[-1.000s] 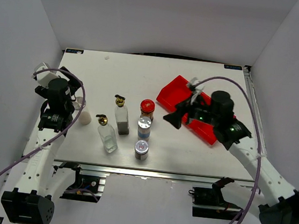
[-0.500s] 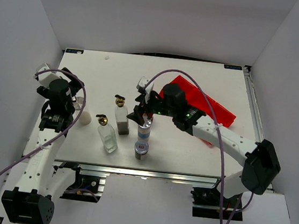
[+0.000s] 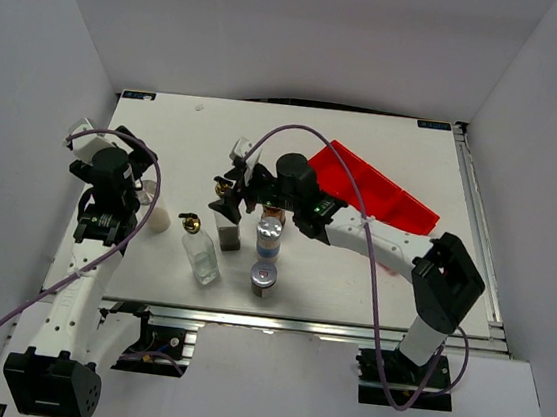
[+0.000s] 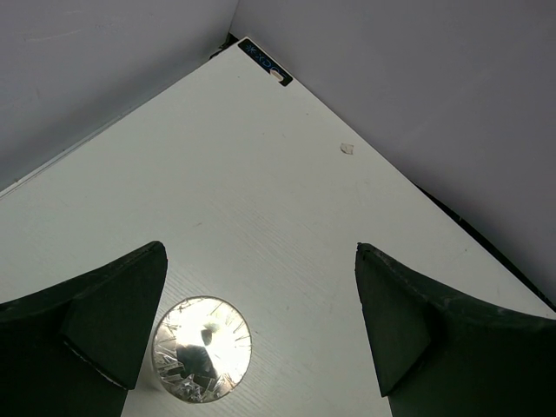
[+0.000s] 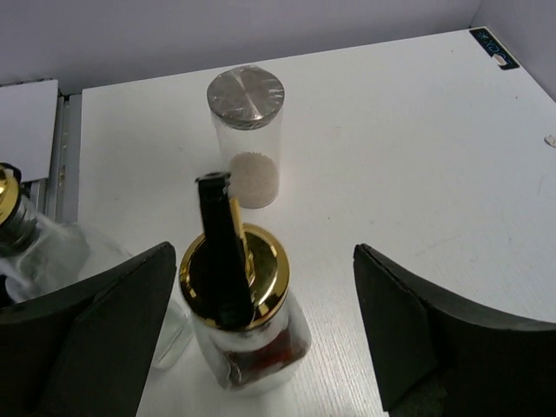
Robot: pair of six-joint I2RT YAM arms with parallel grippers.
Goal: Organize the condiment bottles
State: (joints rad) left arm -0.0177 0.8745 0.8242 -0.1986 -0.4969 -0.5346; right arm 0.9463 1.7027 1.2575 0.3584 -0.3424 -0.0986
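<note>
Several condiment bottles stand mid-table. My right gripper (image 3: 231, 185) hangs open over a clear glass bottle with a gold cap and black spout (image 3: 225, 218). In the right wrist view that bottle (image 5: 234, 291) sits between the fingers, nearer the left one, untouched by the right gripper (image 5: 265, 261). A second spouted bottle (image 3: 198, 250) and two silver-capped shakers (image 3: 269, 236) (image 3: 263, 279) stand close by. The red-lidded jar is mostly hidden under my right arm. My left gripper (image 3: 142, 191) is open above a silver-capped shaker (image 4: 201, 349).
A red plastic tray (image 3: 381, 192) lies to the right of the bottles. The shaker with white powder (image 5: 246, 130) stands just beyond the spouted bottle. Grey walls close in the table on three sides.
My right arm has swung left from the red tray to the gold-capped spouted bottle. The left arm and the bottles have not moved.
</note>
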